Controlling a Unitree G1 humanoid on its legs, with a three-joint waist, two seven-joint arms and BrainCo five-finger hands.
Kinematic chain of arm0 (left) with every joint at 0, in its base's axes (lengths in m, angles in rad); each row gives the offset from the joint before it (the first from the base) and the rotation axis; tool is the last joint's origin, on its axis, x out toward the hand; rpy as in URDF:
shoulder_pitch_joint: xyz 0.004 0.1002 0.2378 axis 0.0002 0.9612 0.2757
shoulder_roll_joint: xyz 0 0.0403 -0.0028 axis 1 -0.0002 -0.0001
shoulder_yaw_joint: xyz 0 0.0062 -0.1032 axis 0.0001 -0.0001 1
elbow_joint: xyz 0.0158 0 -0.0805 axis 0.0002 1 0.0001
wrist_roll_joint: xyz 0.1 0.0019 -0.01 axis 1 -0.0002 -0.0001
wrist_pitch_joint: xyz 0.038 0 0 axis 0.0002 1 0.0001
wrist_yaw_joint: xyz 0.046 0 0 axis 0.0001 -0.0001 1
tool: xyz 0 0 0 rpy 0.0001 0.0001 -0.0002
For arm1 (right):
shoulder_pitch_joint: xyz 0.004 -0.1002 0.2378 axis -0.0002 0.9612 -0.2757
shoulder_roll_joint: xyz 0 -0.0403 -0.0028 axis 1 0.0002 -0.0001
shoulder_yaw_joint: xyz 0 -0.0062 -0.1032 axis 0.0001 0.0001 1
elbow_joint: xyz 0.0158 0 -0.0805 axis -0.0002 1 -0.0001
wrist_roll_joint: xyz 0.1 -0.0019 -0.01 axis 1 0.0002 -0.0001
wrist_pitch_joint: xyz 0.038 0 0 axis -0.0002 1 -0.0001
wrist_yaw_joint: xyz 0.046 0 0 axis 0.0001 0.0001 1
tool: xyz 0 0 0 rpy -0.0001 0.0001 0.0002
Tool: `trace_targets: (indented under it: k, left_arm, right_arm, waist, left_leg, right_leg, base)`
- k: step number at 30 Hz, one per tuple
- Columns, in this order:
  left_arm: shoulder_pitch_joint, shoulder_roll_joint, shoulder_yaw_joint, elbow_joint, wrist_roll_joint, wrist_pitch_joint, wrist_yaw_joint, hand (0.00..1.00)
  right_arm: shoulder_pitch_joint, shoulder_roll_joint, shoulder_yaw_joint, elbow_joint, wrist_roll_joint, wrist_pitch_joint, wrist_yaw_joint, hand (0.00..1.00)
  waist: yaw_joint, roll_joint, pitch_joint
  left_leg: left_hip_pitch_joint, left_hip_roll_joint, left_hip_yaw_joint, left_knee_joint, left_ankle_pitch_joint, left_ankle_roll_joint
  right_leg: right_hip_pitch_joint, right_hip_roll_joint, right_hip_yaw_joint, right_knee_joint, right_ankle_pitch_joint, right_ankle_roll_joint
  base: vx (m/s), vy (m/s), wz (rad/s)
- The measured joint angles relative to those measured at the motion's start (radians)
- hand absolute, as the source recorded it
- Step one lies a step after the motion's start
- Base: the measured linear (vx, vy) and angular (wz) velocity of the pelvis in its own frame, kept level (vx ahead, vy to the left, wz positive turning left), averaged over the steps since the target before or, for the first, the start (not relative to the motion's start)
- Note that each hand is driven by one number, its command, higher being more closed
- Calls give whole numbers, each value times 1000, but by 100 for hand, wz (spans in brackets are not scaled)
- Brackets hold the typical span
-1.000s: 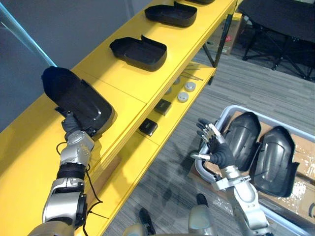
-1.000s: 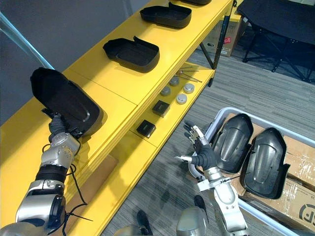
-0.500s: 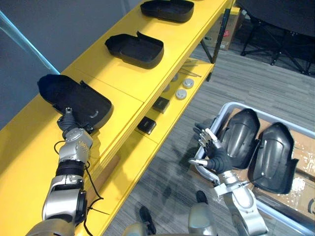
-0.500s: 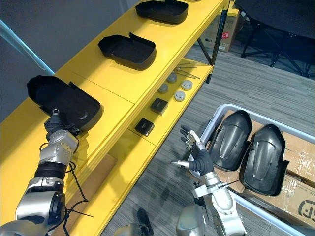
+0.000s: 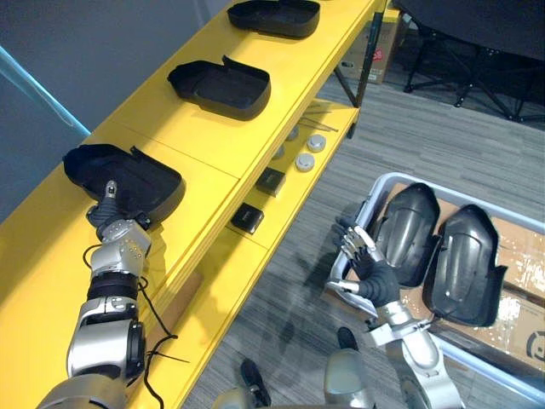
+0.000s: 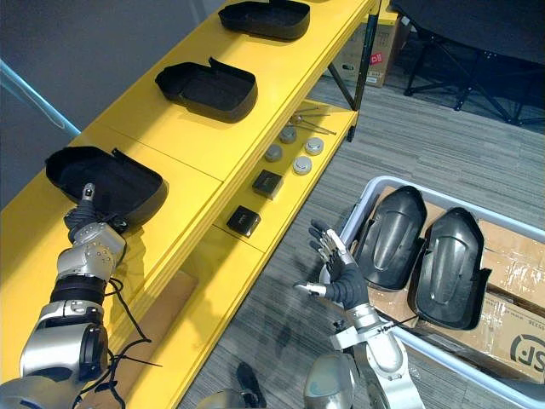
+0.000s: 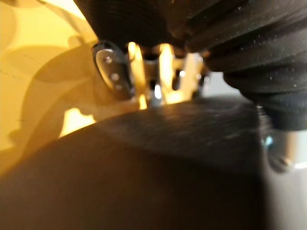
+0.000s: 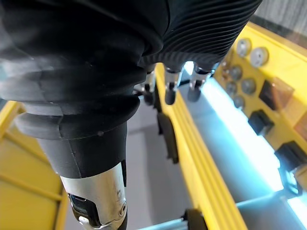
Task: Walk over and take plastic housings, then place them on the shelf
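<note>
A black plastic housing lies flat, hollow side up, on the yellow shelf, at its near end. My left hand rests at the housing's near edge with straightened fingers, touching it without gripping. Three more housings lie farther along the shelf. Two grey-black housings lie in a white-railed cart on the right. My right hand hovers open, fingers spread, just left of the cart.
The lower shelf board holds two small black boxes and several round metal pieces. A cardboard sheet lines the cart. Black folding furniture and a cardboard box stand beyond on the grey floor.
The near housing went from tilted up in my left hand to lying flat on the shelf, and the left fingers uncurled from it. The view shifted a little; the right hand hardly moved.
</note>
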Motion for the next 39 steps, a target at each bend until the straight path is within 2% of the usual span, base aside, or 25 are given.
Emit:
trace_targets:
  k: [2, 5, 7, 13, 16, 20, 24, 27, 32, 34, 35, 36, 38, 39]
  left_arm:
    - [-15, 4, 2, 26, 1, 12, 36, 0]
    - [-21, 29, 16, 38, 12, 58, 47, 0]
    - [-33, 35, 23, 55, 30, 78, 52, 0]
    - [-55, 55, 41, 103, 124, 186, 75, 0]
    - [-73, 83, 42, 129, 175, 275, 90, 0]
    - [-96, 106, 43, 147, 219, 355, 88, 0]
    - [-101, 127, 43, 164, 247, 393, 77, 0]
    - [-101, 153, 41, 197, 247, 388, 37, 0]
    - [-101, 159, 41, 209, 246, 295, -25, 0]
    - [-71, 163, 41, 174, 246, 227, -65, 0]
    - [-58, 163, 41, 155, 241, 207, -73, 0]
    - [6, 162, 38, 65, 224, 135, -103, 0]
    - [55, 162, 35, -10, 182, 67, -123, 0]
    - [97, 156, 32, -116, 146, 8, -137, 0]
  right_arm:
    - [2, -1, 8, 0, 0, 0, 0, 0]
    - [2, -1, 23, 0, 0, 0, 0, 0]
    - [10, -2, 23, 0, 0, 0, 0, 0]
    - [24, -2, 30, 0, 2, 0, 0, 0]
    - [24, -3, 30, 0, 7, 0, -1, 0]
    - [29, -3, 31, 0, 8, 0, -6, 0]
    - [38, -7, 32, 0, 8, 0, -8, 0]
    - [41, -7, 42, 0, 8, -1, -9, 0]
    - [44, -7, 43, 7, 39, -8, -29, 0]
    - [40, -7, 43, 14, -9, -30, -60, 0]
    - [39, -7, 43, 18, -42, -35, -80, 0]
    - [35, -7, 43, 45, -84, -45, -132, 0]
    - [25, -7, 38, 71, -83, -56, -167, 0]
    - [15, -3, 20, 93, -84, -65, -199, 0]
  waist:
    - [-8, 0, 0]
    - [-26, 1, 0]
    - [-27, 1, -1]
    - [-36, 3, -6]
    - [-44, 6, -11]
    - [-45, 7, -11]
    - [-42, 12, -32]
    - [-42, 13, -71]
    - [-22, 21, -97]
    - [-6, 25, -99]
    - [-5, 25, -99]
    - [14, 23, -118]
    - [25, 20, -136]
    - [38, 14, -144]
  left_leg:
    - [0, 0, 0, -1, 0, 0]
    - [1, 0, 2, -3, 0, 0]
    - [2, 1, 3, -4, 0, 0]
    - [20, 8, 7, -11, 0, 0]
    - [18, 14, 12, -12, 0, 0]
    - [18, 20, 15, -12, 0, 0]
    - [16, 23, 12, -11, 0, 0]
    - [18, 27, 10, -11, -2, -4]
    - [18, 30, -10, -4, -3, -5]
    - [16, 31, -22, -2, -2, -6]
    - [16, 31, -31, -1, -2, -6]
    - [9, 33, -40, 0, -1, -8]
    - [0, 33, -52, 1, 0, -8]
    - [-2, 31, -66, 1, 1, -9]
  right_leg:
    - [0, 0, 1, 0, 0, 0]
    - [0, 1, 2, -2, 1, 1]
    - [0, 2, 2, -3, 1, 1]
    - [16, 10, 3, -13, 2, 1]
    - [17, 16, 4, -26, 11, 1]
    - [18, 22, 6, -33, 17, -1]
    - [33, 24, 1, -64, 31, -1]
    - [45, 27, -3, -79, 36, -3]
    - [67, 27, -26, -92, 39, -4]
    - [75, 28, -37, -94, 39, -4]
    - [83, 27, -46, -97, 39, -4]
    - [86, 28, -57, -102, 39, -5]
    - [87, 27, -70, -106, 39, -5]
    - [99, 26, -85, -111, 39, -5]
  base:
    - [-2, -2, -2]
    - [0, 0, 0]
    - [0, 0, 0]
    - [6, -7, -2]
    - [9, -14, -5]
    - [-3, -15, -3]
    - [-1, -2, 2]
    - [1, -3, 2]
    - [-17, -7, 10]
    - [-26, -10, 12]
    - [-12, -15, 22]
    - [1, -14, 21]
    - [15, -14, 24]
    - [26, -9, 31]
